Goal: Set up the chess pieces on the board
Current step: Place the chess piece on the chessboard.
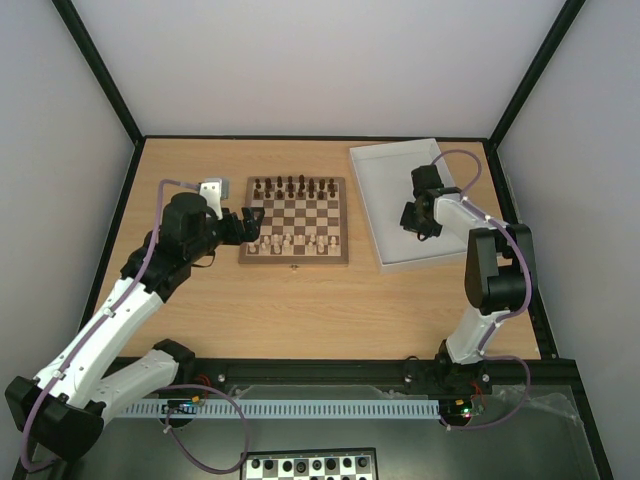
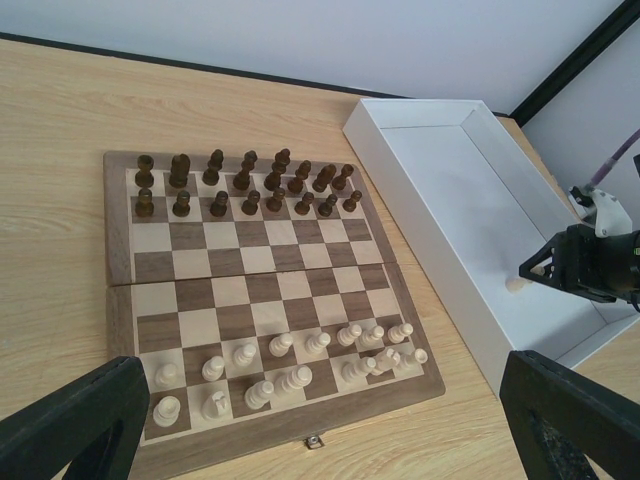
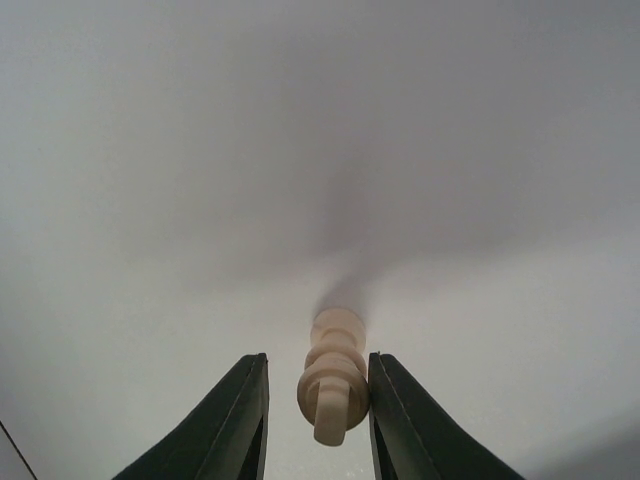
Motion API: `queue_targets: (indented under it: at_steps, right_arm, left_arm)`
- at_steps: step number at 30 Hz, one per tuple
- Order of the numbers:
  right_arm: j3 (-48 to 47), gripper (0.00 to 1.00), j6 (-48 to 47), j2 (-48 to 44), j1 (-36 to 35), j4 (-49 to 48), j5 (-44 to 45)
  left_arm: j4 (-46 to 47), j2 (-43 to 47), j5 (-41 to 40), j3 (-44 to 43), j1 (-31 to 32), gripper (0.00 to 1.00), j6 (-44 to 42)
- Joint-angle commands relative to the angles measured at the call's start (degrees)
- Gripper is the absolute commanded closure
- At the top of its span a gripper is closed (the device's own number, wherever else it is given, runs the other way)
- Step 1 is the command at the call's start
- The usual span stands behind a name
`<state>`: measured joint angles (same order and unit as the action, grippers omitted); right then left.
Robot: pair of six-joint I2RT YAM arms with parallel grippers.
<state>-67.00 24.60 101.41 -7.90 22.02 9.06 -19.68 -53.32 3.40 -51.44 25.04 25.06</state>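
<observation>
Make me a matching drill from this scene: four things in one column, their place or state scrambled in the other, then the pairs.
1. dark pieces
2. white tray
3. left gripper
4. right gripper

A. over the tray, a pale piece between its fingers
B. open, by the board's left edge
C. on the board's two far rows
D. on the table, right of the board

Pairs: 1-C, 2-D, 3-B, 4-A.
</observation>
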Motion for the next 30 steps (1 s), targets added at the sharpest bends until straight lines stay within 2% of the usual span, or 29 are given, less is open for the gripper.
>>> queue_targets:
  at_steps: [1,16,23,30]
  right_arm:
    - [-0.7,0.71,0.11,-1.58,-0.26,2.62,1.12]
    - [1.19,0.69,0.36,-0.51,-0.34,1.18,1.65]
    - [0.19,0.97,0.23,-0.28,-0.34,1.28,0.88]
    - [-1.64,0.99,0.37,-4.51,-0.89,3.05,0.44]
  left_arm:
    - [-0.46,0.08,-0.14,-1.56,-0.34,0.0,-0.01]
    - [-1.09,-0.36,-0.94,-2.02,-0.34,0.01,-0.01]
    - [-1.76,0.86,-1.61,-1.68,-0.34,0.0,-0.1]
    - [-1.51,2.4,-1.6,-1.04,-0.34,0.0,0.19]
